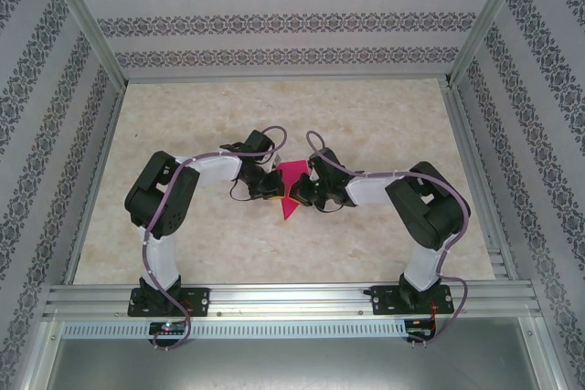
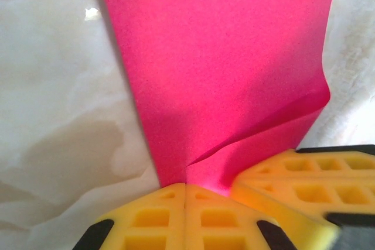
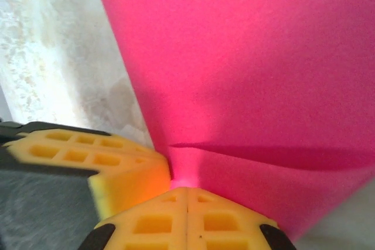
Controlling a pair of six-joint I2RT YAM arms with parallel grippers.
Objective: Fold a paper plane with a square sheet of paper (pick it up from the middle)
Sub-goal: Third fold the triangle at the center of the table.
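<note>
Across the beige marbled tabletop (image 1: 228,253), we are working inside a booth of striped patterned wallpaper (image 1: 274,25) and aluminium framing (image 1: 87,20). We are holding the magenta-pink paper plane (image 1: 292,182) well beyond the base rail (image 1: 292,297), level with its midpoint. Its long axis is running straight away from that rail, with the sharp tip pointing back toward it. Our left gripper (image 1: 274,187) and right gripper (image 1: 300,193) are both clamping down on it from opposite sides, fingertips just beside each other.
</note>
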